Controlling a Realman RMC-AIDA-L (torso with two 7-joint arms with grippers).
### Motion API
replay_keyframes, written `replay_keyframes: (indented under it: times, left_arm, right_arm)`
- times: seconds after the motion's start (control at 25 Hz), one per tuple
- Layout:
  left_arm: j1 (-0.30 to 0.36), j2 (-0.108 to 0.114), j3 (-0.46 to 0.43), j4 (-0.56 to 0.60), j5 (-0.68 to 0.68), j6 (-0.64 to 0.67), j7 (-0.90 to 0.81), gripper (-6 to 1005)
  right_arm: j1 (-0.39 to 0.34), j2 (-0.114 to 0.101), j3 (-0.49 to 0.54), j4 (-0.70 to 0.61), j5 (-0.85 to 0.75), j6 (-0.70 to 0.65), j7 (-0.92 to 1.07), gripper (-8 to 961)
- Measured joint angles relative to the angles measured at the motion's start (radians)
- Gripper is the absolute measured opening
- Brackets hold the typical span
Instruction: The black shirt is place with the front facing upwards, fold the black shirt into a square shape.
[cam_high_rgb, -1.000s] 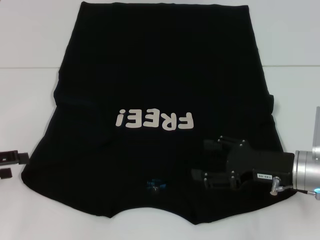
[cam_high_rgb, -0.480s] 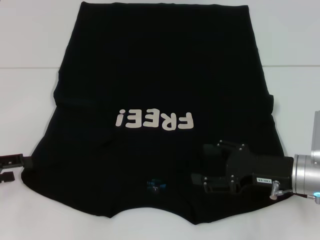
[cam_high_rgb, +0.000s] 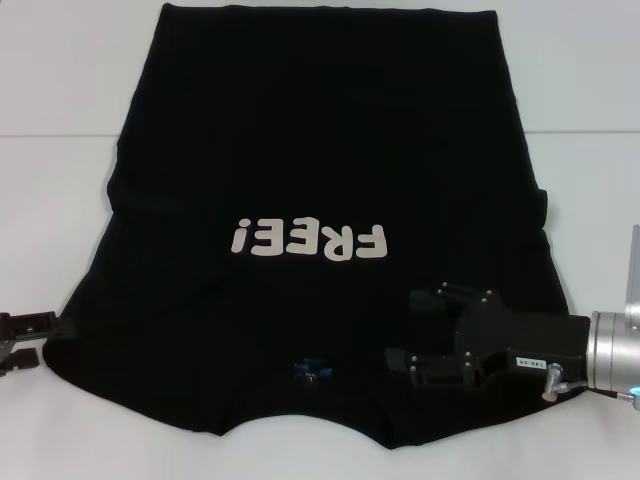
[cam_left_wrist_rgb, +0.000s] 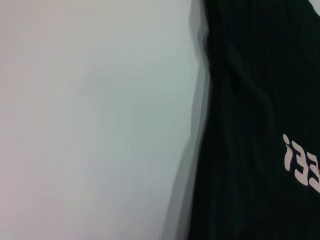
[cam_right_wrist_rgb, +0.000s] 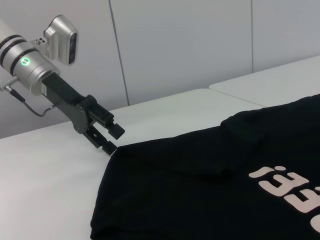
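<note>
Lying flat, black shirt (cam_high_rgb: 320, 150) collar toward robot; left gripper (cam_high_rgb: 28, 338), right gripper (cam_high_rgb: 402, 328) fingers parted, empty.

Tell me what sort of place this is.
Probably a robot test room: a bare white table against plain white wall panels, with only the black shirt laid out between the left hand and right hand.

A lab-like room: bare white table (cam_high_rgb: 60, 90) and plain panelled wall (cam_right_wrist_rgb: 180, 45).
</note>
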Motion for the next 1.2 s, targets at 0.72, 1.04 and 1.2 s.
replay_keyframes:
  times: [0.72, 1.04, 1.2]
  left_arm:
    - [-0.049, -0.024, 0.037, -0.024, 0.0, -0.026, 0.002, 825]
    - [-0.075, -0.037, 0.04, -0.024, 0.0, -0.03, 0.002, 819]
    - [-0.082, -0.037, 0.04, -0.024, 0.0, -0.039, 0.002, 816]
  right_arm:
    - [-0.005, 0.0, -0.001, 0.0, -0.001, -0.019, 0.005, 925]
    - [-0.011, 0.0, -0.002, 0.0, -0.002, -0.021, 0.006, 925]
    - [-0.012, 0.0, -0.001, 0.0, -0.002, -0.022, 0.006, 925]
